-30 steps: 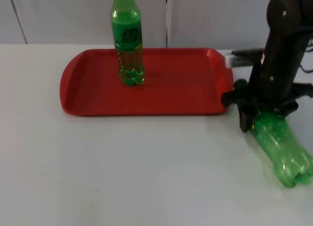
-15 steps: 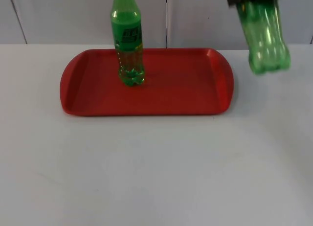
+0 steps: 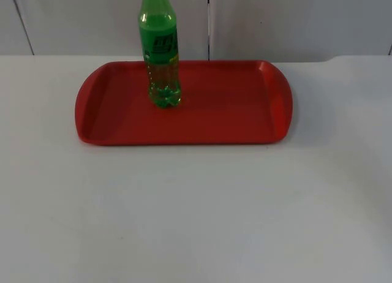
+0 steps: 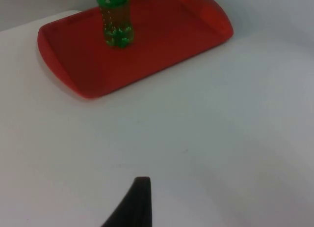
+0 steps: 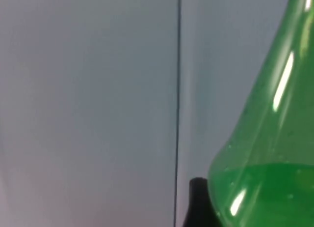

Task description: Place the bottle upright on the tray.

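Bottle rides in the right pincer's grip, lifted against the grey wall — high enough, I'd judge, to clear the tray. Another bottle stands there already. The left pincer waits over the table; whether it's open I cannot tell.

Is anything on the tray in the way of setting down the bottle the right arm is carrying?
One green bottle already stands upright on the red tray, toward its back left part. The rest of the tray floor looks bare, so nothing visible blocks a spot there. The carried bottle shows against the grey wall in the right wrist view.
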Controlling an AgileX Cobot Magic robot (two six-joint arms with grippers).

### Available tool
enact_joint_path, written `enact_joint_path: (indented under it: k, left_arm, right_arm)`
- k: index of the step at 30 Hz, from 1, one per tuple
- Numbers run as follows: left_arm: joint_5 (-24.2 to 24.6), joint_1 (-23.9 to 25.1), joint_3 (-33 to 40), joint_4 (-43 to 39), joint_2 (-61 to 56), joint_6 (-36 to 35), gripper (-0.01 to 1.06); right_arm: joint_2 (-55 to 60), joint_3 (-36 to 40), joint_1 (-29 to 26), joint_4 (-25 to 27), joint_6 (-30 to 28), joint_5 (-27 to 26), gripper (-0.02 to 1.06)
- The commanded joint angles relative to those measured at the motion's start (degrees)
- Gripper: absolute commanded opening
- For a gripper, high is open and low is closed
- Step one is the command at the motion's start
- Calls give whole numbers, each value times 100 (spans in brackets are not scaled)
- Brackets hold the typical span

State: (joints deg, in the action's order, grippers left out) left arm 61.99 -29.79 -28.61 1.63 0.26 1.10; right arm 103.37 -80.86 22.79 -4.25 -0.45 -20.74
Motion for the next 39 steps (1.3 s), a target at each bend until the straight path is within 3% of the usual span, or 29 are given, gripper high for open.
enact_joint_path:
  k: [1, 3, 4, 6, 14, 17, 22, 26, 31, 39]
  left_arm:
    - [-39, -12, 31, 40, -26, -1, 105]
    - [-39, -12, 31, 40, -26, -1, 105]
    - [-39, -12, 31, 40, -26, -1, 105]
    - [-39, -12, 31, 40, -26, -1, 105]
    - [-39, -12, 31, 40, -26, -1, 105]
    - [-39, -12, 31, 40, -26, -1, 105]
    - [-39, -12, 31, 40, -26, -1, 105]
    - [-39, -12, 31, 40, -26, -1, 105]
    - [-39, -12, 31, 40, -26, -1, 105]
    - [-39, -12, 31, 40, -26, -1, 105]
  right_arm:
    - [-58, 457, 43, -169, -106, -1337, 0]
    - [30, 846, 43, -169, -106, -2364, 0]
    - [30, 846, 43, -169, -106, -2364, 0]
    - [168, 1092, 43, -169, -106, -3075, 0]
    - [831, 1128, 43, -154, -38, -3434, 0]
    - [1244, 1128, 43, -157, 468, -4028, 0]
    - [1729, 1048, 43, -187, 564, -4343, 0]
    - [2097, 812, 43, -316, 577, -4305, 0]
    - [2572, 112, 43, -830, 577, -3433, 0]
    - [3217, -687, 43, -858, 577, -3174, 0]
